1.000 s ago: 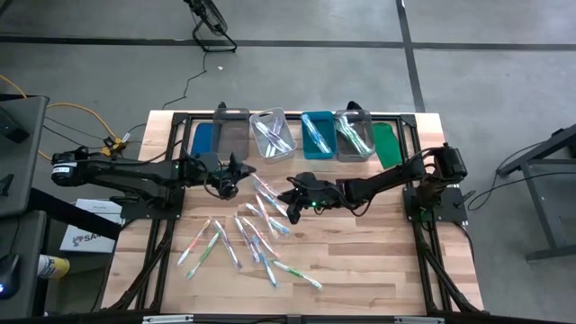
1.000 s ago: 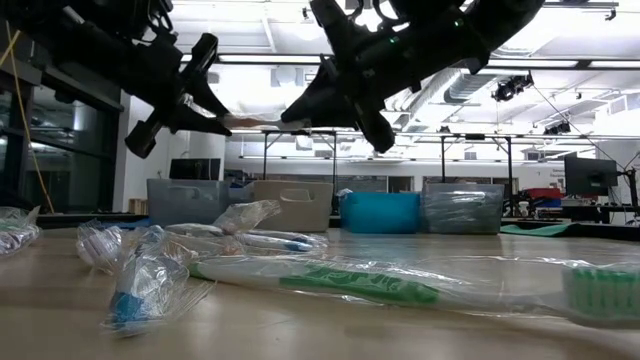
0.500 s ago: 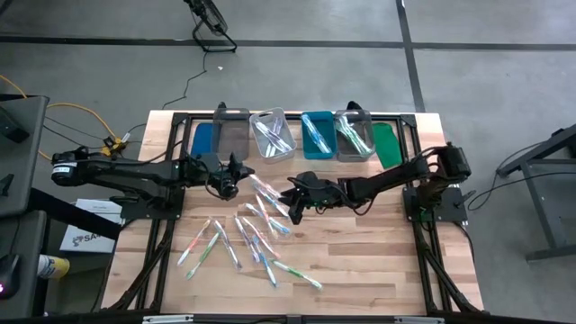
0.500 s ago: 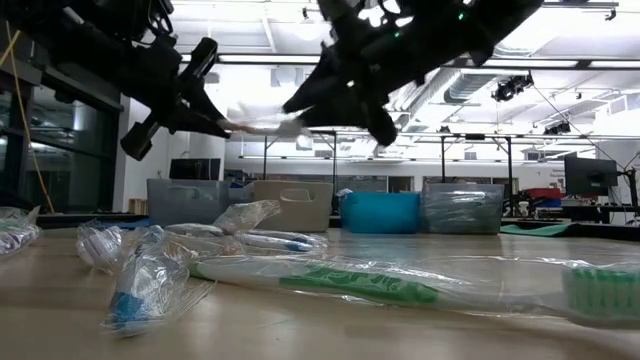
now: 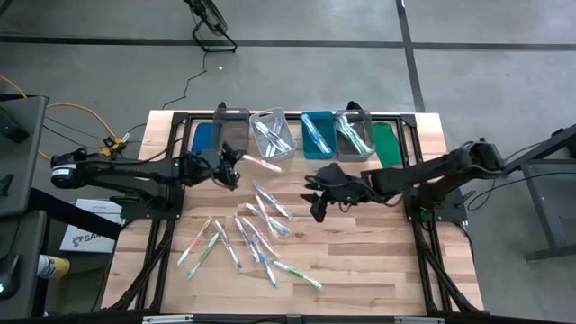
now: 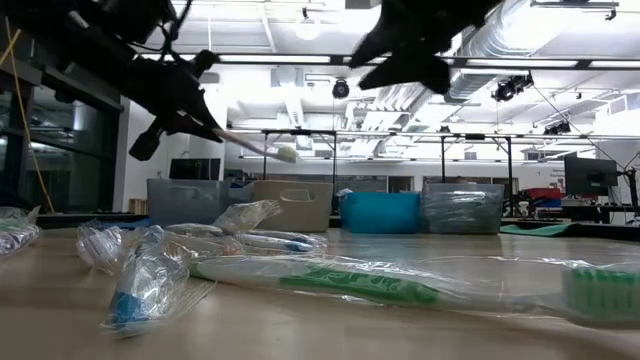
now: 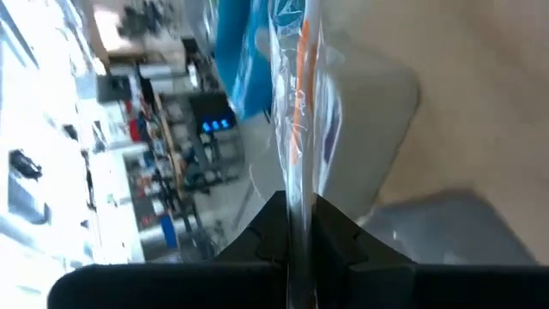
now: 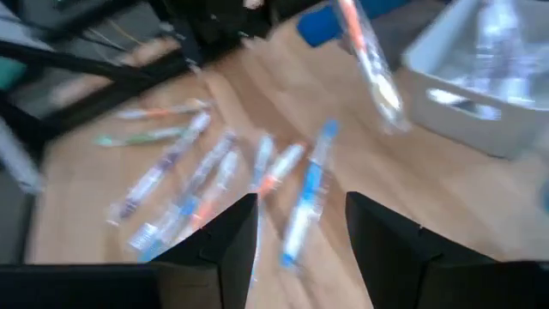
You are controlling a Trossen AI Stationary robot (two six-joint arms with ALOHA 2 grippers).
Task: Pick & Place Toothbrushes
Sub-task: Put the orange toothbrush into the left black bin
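Note:
My left gripper [image 5: 232, 167] is shut on a clear-wrapped toothbrush [image 5: 263, 165] with an orange accent. It holds it in the air just in front of the grey bin [image 5: 232, 135] and the clear bin [image 5: 272, 135]. In the low view the brush [image 6: 262, 146] sticks out from the gripper [image 6: 208, 126]. My right gripper [image 5: 315, 200] hangs open above the table's middle with nothing between its fingers [image 8: 233, 249]. Several more wrapped toothbrushes [image 5: 256, 225] lie flat on the wood, and others lie in the bins. My left gripper pinches one end of the wrapped toothbrush [image 7: 297, 206] between its two fingers. The fingers come about level from the table's left, and the brush runs on in line with them. It is lifted clear, its free end [image 6: 287, 153] sloping a little downward.
A teal bin [image 5: 317, 135] and a second clear bin [image 5: 354, 135] stand in the far row with the other bins. A blue lid [image 5: 203, 138] lies at that row's left end and a green lid [image 5: 387, 144] at its right. Bare wood lies at the near right.
My right gripper has let go of the toothbrush, opened, and drawn up and back toward the table's right edge. My left gripper keeps the brush by one end and has moved it toward the far bins.

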